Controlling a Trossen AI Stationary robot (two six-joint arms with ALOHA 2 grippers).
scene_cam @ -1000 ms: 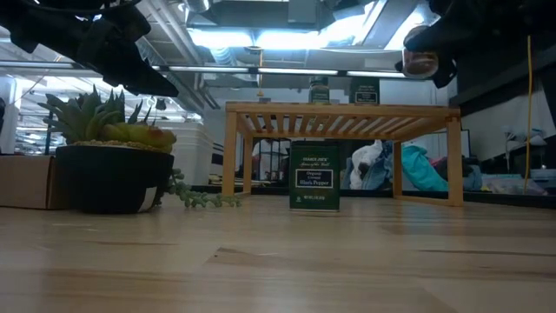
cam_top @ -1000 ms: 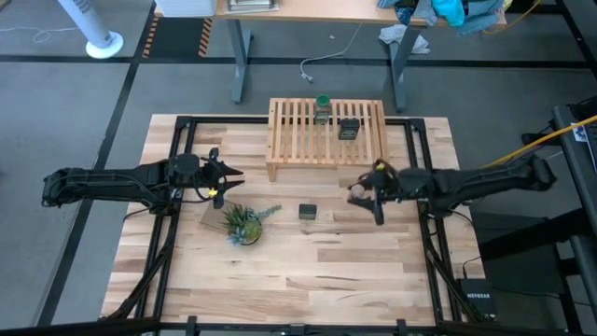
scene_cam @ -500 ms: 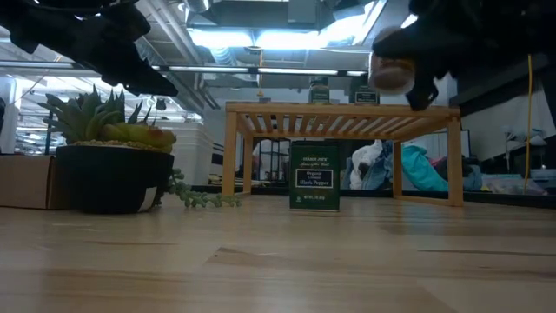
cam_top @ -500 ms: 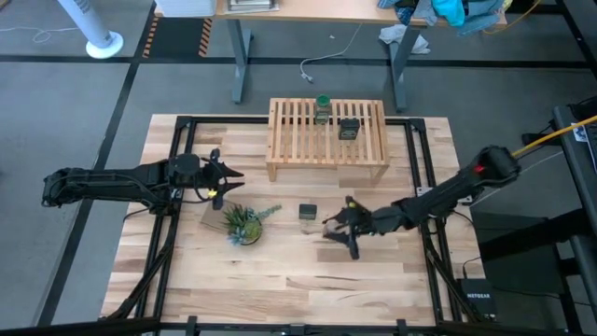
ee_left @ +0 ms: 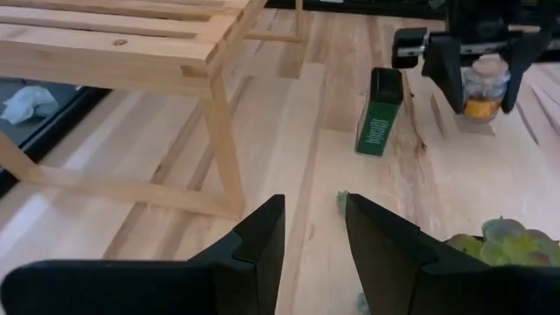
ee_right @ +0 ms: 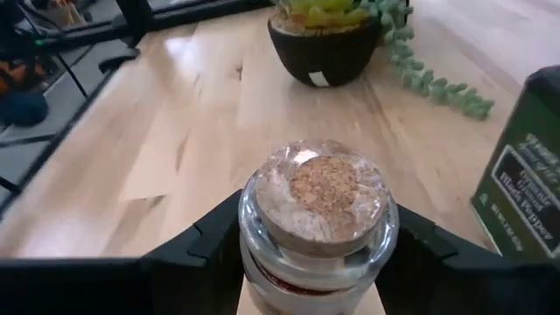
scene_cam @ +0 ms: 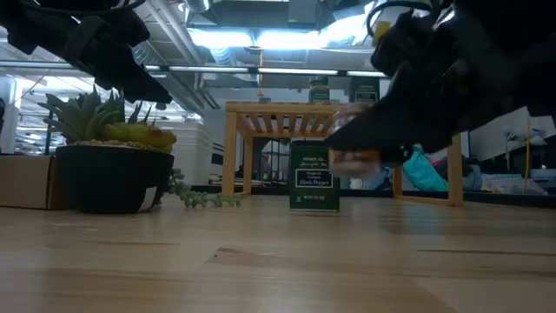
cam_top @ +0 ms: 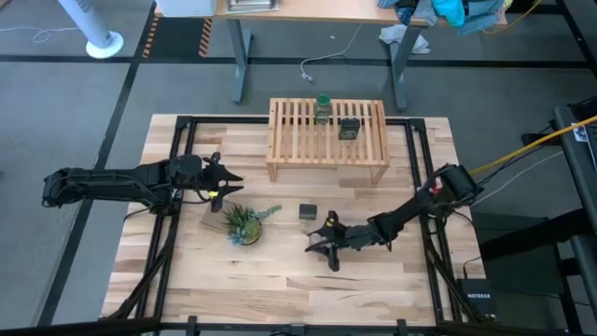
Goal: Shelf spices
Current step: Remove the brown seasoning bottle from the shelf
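Observation:
My right gripper [cam_top: 322,241] hangs low over the middle of the table, shut on a tiny round glass jar [ee_right: 317,219] with a cork top. Just far of it, a dark green tin [cam_top: 308,212] stands upright on its base on the tabletop. The low wooden shelf [cam_top: 326,131] stands at the far middle. A green-capped jar [cam_top: 323,109] and a second dark tin [cam_top: 349,128] stand on its slats. My left gripper [cam_top: 233,177] hovers open at the left, clear of everything. My right gripper pinches the tiny jar by its round glass wall [ee_right: 262,267] between its two fingers [ee_left: 442,66], one on each side. The fingers come nearly level from the table's right, slanting a little down. The jar stays upright, cork up, lifted clear of the table [scene_cam: 352,161].
A spiky green plant in a dark pot [cam_top: 242,224] stands left of the tin, with a trailing stem toward it and a flat brown box [cam_top: 213,217] beside it. Black frame rails [cam_top: 168,243] run along both table sides. Bare wood lies near the front edge.
My right gripper has swept from beside the shelf's right front corner toward the table's left and near edge and has come down low, carrying the jar upright. It now hangs just near of the dark tin.

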